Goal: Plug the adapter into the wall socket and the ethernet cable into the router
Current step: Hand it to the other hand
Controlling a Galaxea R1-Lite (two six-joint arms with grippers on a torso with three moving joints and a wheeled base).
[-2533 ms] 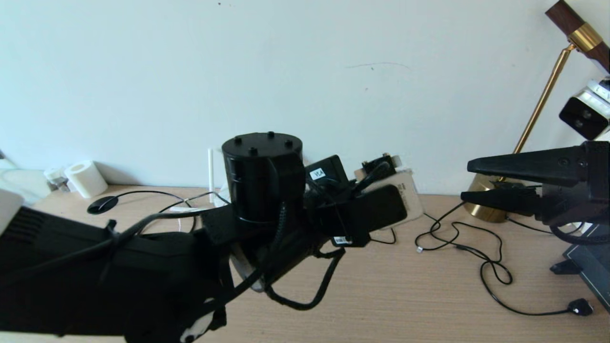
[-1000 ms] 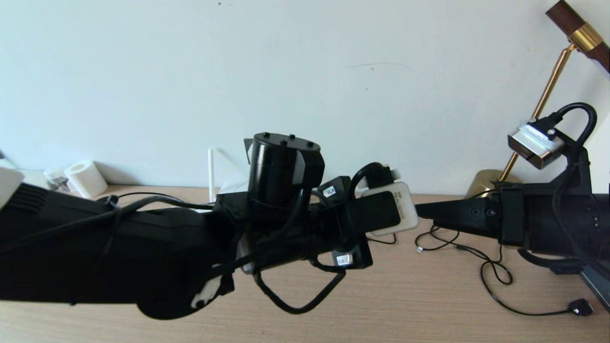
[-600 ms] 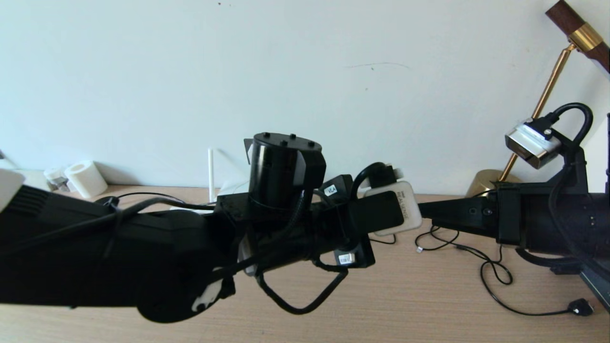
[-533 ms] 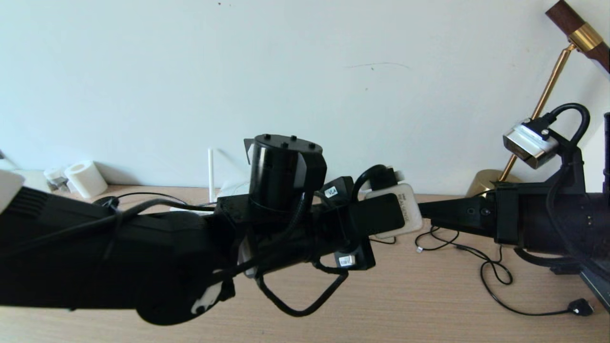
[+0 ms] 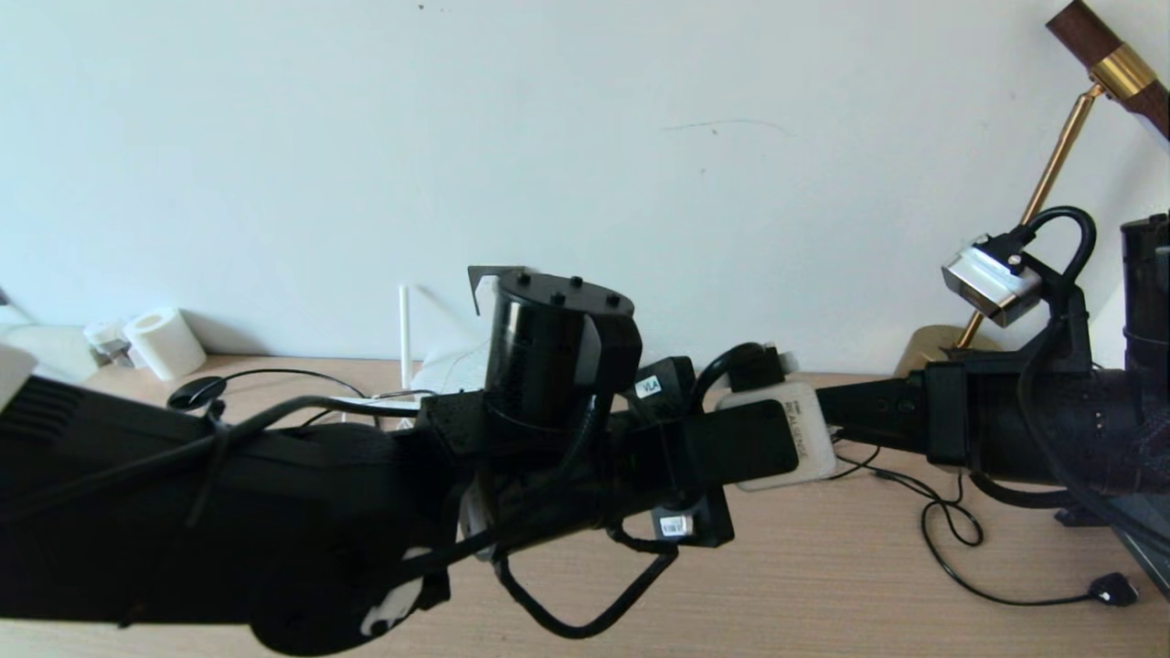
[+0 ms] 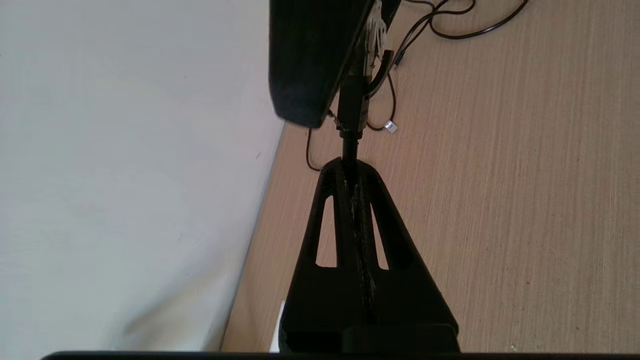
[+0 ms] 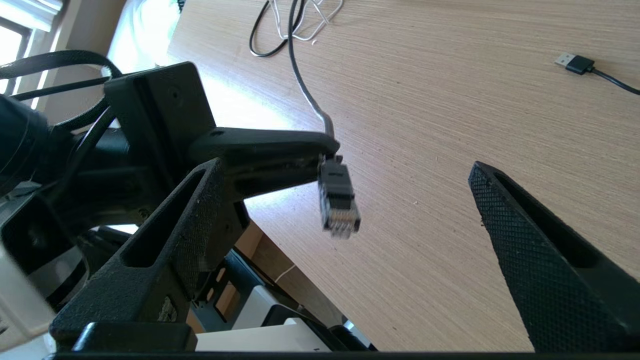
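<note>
Since half a second ago, your left arm has carried its wrist lower and toward 3 o'clock in the head view. Your right arm has edged in toward 9 o'clock to meet it, so the two now overlap just right of centre above the desk.

Your left gripper is pinched fully closed on the ethernet cable. It grips the cable just behind the plug. The plug sticks out past the fingertips with its clear, pinned end free in the air, well above the wood.

Your right gripper is spread wide and holds nothing. One of its fingers stands on one side of the plug and the other on the far side. The plug hangs in the gap between them, touching neither.

The cable's slack trails back from the left gripper down onto the desk.

The router sits against the wall at about 10 o'clock from your left wrist. It is mostly hidden behind that arm, with one white antenna standing upright.

At 2 o'clock in the head view stands a brass lamp. Thin black leads lie looped on the desk at 4 o'clock, one ending in a small USB plug. A white roll lies by the wall at 9 o'clock.
</note>
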